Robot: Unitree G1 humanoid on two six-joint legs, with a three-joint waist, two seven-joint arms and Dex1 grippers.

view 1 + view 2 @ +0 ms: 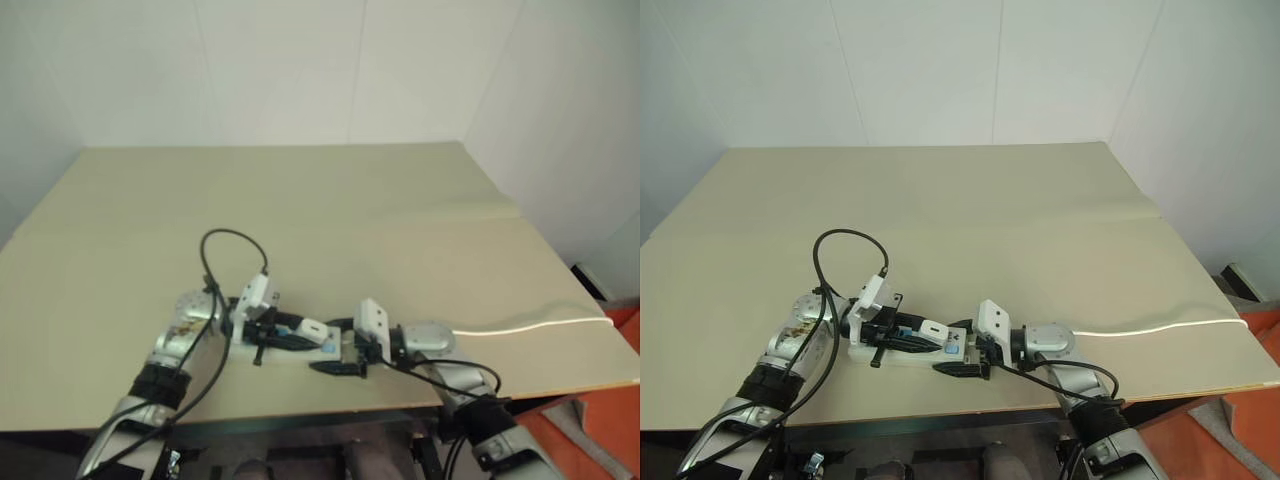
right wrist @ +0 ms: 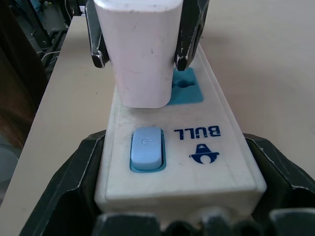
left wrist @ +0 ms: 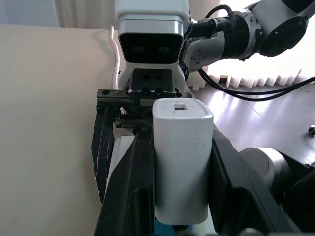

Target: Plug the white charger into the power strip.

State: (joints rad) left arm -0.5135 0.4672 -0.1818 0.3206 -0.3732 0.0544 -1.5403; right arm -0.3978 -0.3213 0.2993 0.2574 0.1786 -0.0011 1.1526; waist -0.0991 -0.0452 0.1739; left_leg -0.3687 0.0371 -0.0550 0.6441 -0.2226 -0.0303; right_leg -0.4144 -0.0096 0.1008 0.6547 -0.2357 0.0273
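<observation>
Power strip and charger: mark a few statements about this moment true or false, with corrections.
1. The left end effector is shut on the white charger. True.
2. The right end effector grips the power strip at its switch end. True.
3. The power strip is lying alone at the far edge of the table. False: it lies near the front edge, between the two end effectors.
4. The charger is over the socket right next to the blue switch. True.
5. The strip's switch is red. False: it is light blue.
6. The charger is black. False: it is white.
</observation>
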